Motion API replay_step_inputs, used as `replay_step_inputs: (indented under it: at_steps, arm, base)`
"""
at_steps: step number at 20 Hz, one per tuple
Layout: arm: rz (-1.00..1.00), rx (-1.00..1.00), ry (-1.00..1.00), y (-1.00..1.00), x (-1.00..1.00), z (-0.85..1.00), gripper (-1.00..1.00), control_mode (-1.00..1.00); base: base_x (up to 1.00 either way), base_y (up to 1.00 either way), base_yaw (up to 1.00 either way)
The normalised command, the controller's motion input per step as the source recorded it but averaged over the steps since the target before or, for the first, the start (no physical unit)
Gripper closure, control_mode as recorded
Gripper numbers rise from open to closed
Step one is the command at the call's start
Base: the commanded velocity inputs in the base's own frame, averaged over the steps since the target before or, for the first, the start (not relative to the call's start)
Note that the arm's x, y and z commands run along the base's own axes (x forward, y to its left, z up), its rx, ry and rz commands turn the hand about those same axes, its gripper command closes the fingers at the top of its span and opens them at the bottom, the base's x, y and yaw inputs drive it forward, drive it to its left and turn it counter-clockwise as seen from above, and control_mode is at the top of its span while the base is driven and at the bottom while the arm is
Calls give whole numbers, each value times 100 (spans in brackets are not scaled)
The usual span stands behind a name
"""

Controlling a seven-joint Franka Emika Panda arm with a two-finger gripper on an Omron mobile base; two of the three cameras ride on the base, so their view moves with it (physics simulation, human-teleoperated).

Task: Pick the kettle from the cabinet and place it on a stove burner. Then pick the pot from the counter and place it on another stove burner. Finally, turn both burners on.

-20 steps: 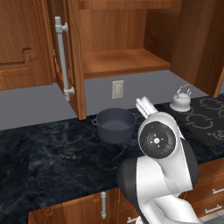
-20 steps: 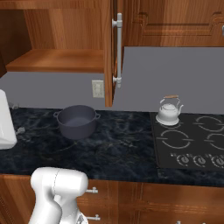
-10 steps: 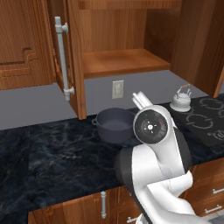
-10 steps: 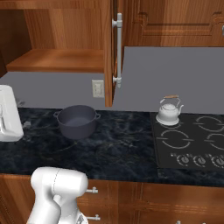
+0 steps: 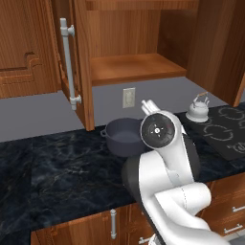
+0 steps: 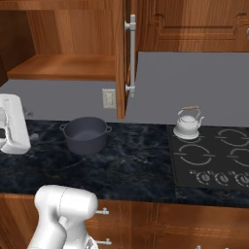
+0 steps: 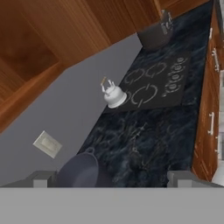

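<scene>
The kettle stands upright on the back left burner ring of the cooktop, at the glass's rear left corner, close to the grey wall. Its three neighbouring rings carry nothing.

The pot sits on the black marble tabletop, below the open cabinet and near the wall outlet. Bare marble lies between pot and cooktop, and more in front of the pot out to the tabletop's front edge. The cabinet door stands swung out above that gap, its lower edge higher than the kettle's handle.

In the hand view the jaws are spread wide, nothing between the fingertips. The pot lies just beyond them, nearer the left tip, apparently not touching, though the bottom band hides the tips' ends. A dark appliance stands on the tabletop beyond the cooktop.
</scene>
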Motion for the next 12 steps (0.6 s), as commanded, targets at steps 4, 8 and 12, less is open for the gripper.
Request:
replay_step_inputs:
  at_steps: [4, 8, 12]
  arm:
    - [-1, 2, 3, 0, 14, -26, -100, -100]
    - [-4, 0, 3, 0, 22, -30, -100, -100]
    - [-9, 4, 2, 0, 31, -31, -100, -100]
  base:
    - [0, 0, 0]
    - [0, 0, 0]
    - [0, 0, 0]
